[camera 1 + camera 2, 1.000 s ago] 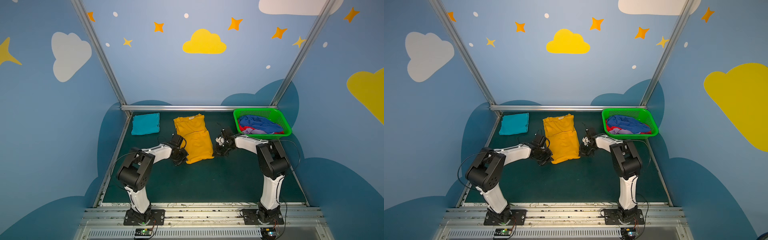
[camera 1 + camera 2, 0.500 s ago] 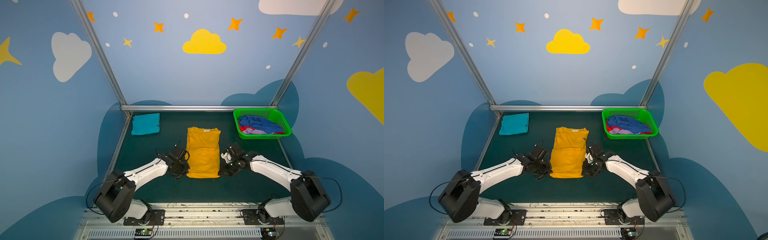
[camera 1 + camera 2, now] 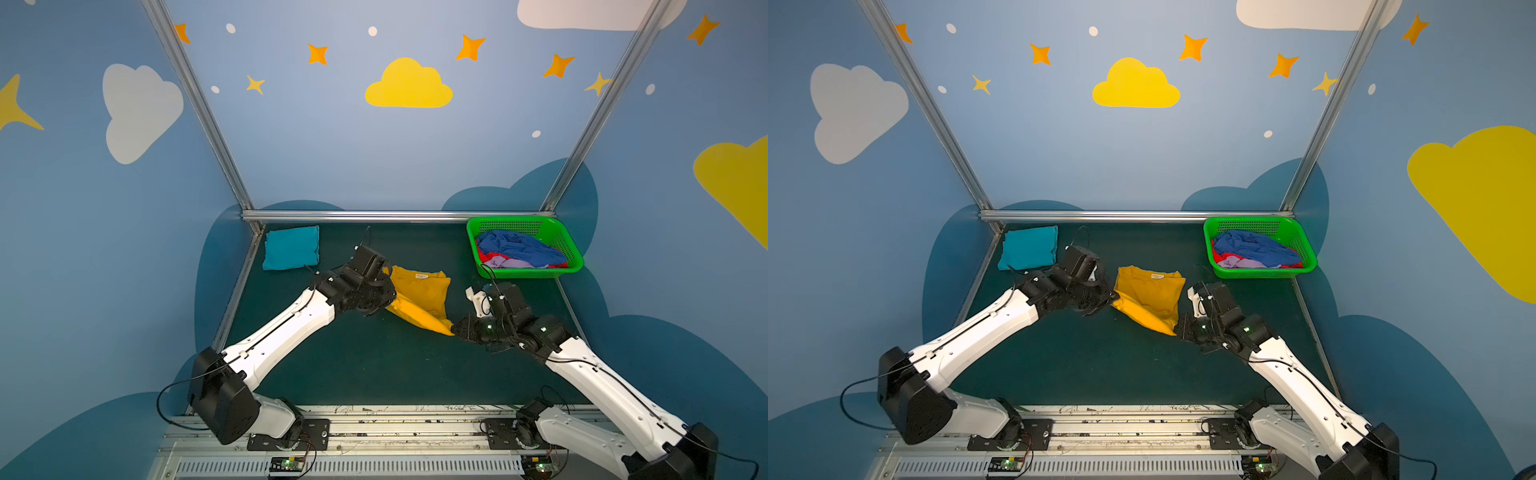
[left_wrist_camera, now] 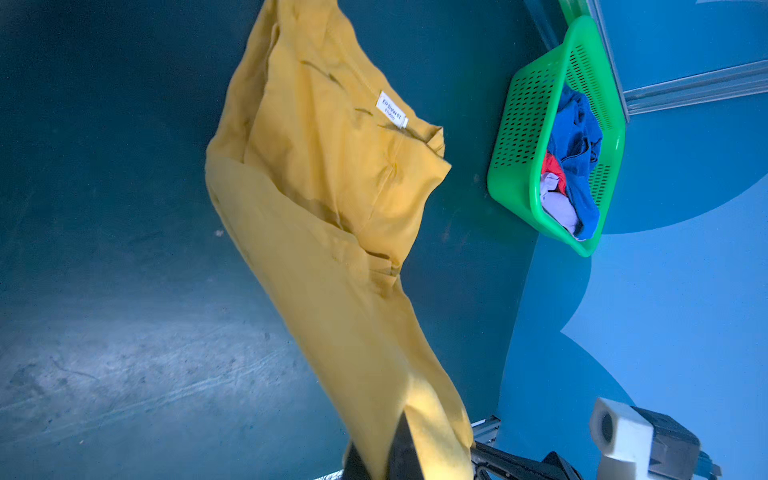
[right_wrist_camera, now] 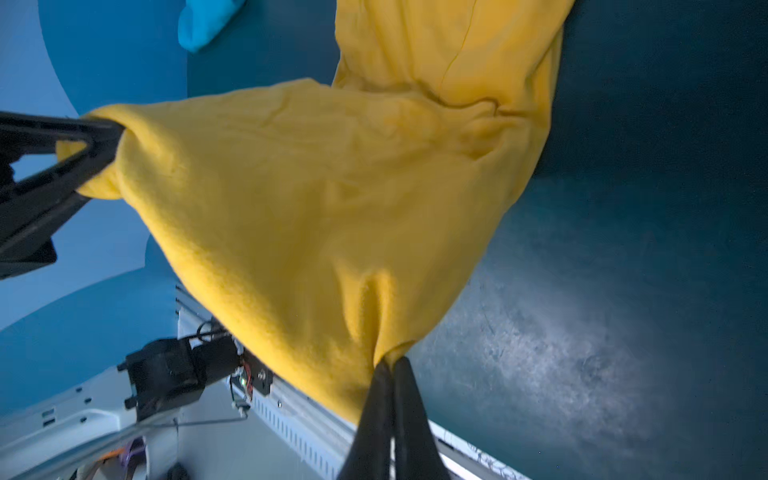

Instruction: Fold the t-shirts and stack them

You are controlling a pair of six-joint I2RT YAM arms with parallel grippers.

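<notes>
**Both grippers lift the near end of the yellow t-shirt [image 3: 419, 291] to fold it over.**

A moment ago it lay flat and long. Now its near end hangs between the left gripper [image 3: 388, 297] and the right gripper [image 3: 453, 331]. Each is pinched tight on a corner, so the fold has started. The far end rests on the table [image 3: 374, 374], beyond the jaws. The right wrist view shows both pinches close up. In the top views the black wrists partly hide them.
</notes>
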